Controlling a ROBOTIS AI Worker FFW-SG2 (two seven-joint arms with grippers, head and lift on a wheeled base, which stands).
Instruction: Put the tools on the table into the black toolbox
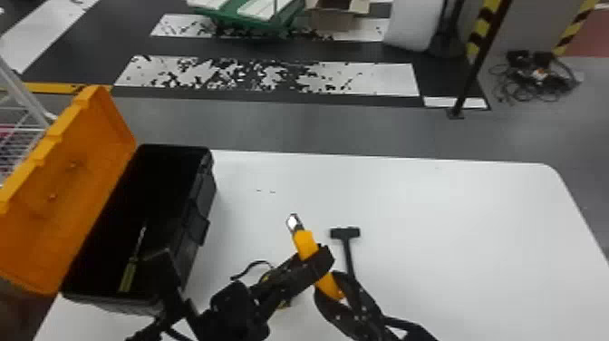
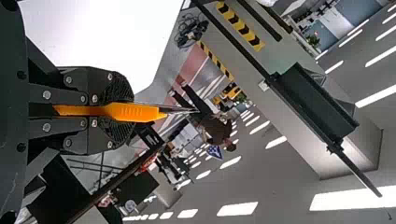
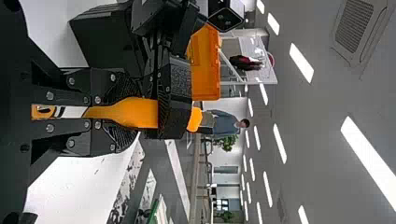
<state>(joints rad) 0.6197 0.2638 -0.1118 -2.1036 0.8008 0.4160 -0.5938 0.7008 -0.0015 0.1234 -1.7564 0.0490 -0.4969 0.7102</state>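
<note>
The left gripper (image 1: 319, 260) and the right gripper (image 1: 330, 283) were finished in black. On each, the fingers (image 2: 120, 86) were joined to straight, flat links (image 2: 51, 95), by which small round silver screws (image 2: 95, 98) were carried. Their rounded, bulging inner parts (image 3: 122, 87) were covered in dense ridges, while a squarer outer face (image 3: 175, 81) on the left one was speckled with grey grain. The dark base plate (image 2: 13, 140) was dotted with round black recesses (image 2: 21, 74). By the left arm's parts, a boxy black housing (image 3: 226, 18) was fitted with dark lenses.
</note>
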